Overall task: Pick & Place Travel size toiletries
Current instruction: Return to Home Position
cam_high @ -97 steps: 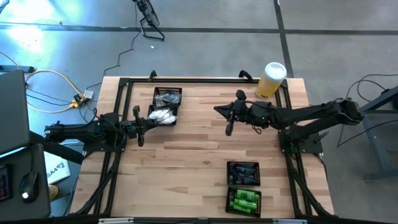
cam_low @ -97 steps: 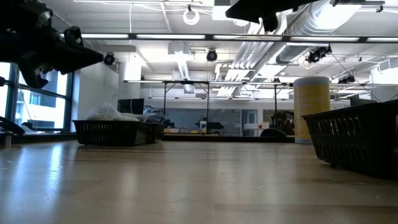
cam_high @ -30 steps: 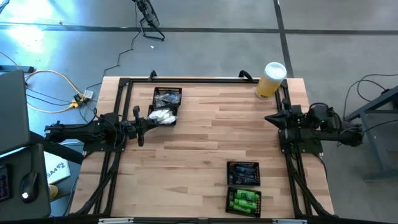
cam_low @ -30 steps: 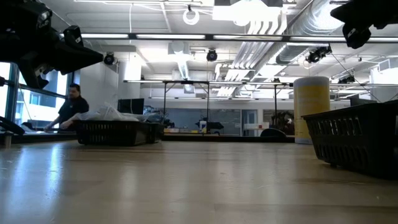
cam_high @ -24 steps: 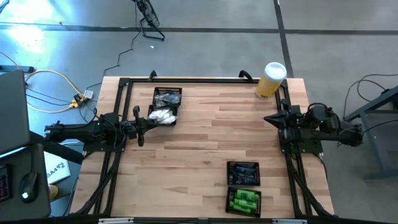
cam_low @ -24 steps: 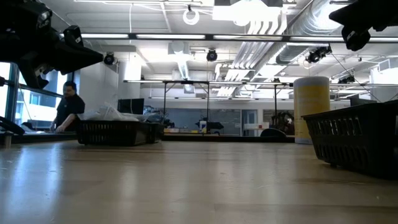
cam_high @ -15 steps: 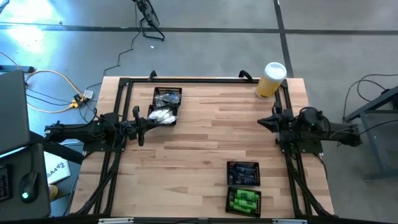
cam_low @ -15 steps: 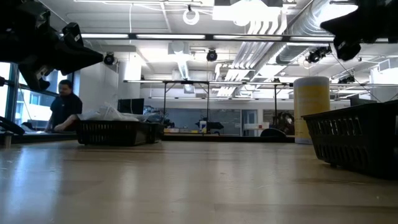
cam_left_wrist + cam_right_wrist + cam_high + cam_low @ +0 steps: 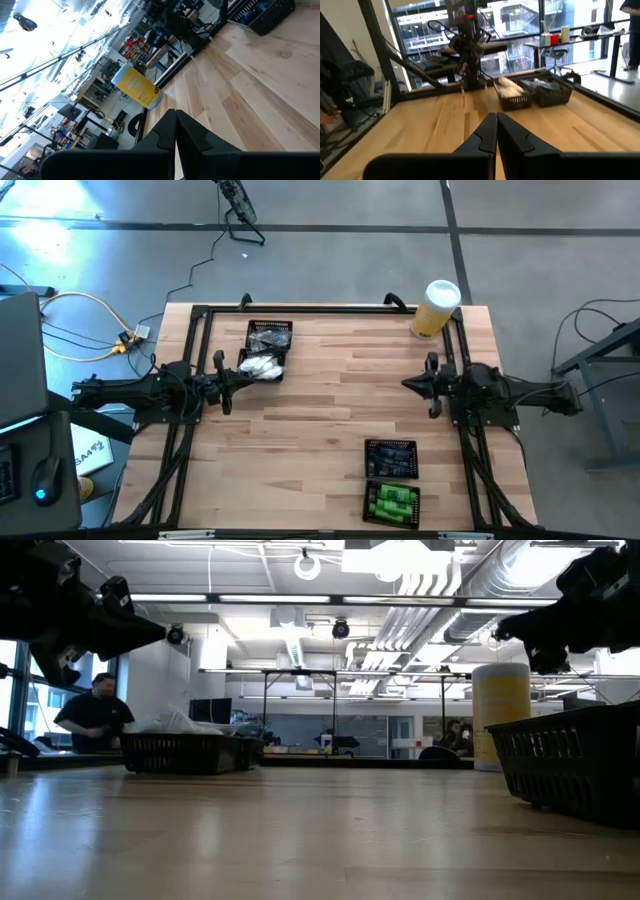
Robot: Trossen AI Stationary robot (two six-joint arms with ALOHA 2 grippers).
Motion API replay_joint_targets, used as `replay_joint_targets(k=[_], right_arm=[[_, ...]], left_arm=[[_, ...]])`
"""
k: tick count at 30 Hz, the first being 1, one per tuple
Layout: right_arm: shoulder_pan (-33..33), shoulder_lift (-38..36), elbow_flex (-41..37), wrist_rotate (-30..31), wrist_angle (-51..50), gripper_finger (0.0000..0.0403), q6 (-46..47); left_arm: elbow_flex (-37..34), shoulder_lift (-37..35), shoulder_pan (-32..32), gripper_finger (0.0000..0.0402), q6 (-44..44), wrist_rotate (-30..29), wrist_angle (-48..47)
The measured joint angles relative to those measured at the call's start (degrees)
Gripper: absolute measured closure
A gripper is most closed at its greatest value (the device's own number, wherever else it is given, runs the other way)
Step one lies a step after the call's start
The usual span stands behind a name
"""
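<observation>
Right gripper (image 9: 408,384) has swung back from mid-tabletop (image 9: 320,420) and now hangs near the yellow cylinder (image 9: 436,308), jaws clenched on nothing. Left gripper (image 9: 236,378) waits well apart from that cylinder, jaws clenched too. The green bottles (image 9: 392,503) lie in their black basket (image 9: 367,505), far from the cylinder, so sorting looks finished.

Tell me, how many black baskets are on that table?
4. On the left, adjoining: the left dark-item basket and the white-packet basket. On the right, adjoining: the right dark-item basket and the green-bottle basket. None appears hidden.
</observation>
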Motion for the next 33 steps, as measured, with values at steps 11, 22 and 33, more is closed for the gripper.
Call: replay_joint_targets(k=[11,22,33], right_arm=[[-0.02,1.36,-0.07,-0.37,-1.34,0.0399,-1.92],[-0.02,1.38,-0.11,-0.28,-1.21,0.0399,-2.05],[0.00,1.40,-0.13,-0.22,-1.19,0.0399,-2.07]], left_arm=[[-0.01,0.02,0.00,0.0396,-0.01,0.00,0.00],[-0.01,0.02,0.01,0.0396,-0.02,0.00,0.00],[-0.01,0.02,0.01,0.0396,-0.02,0.00,0.00]])
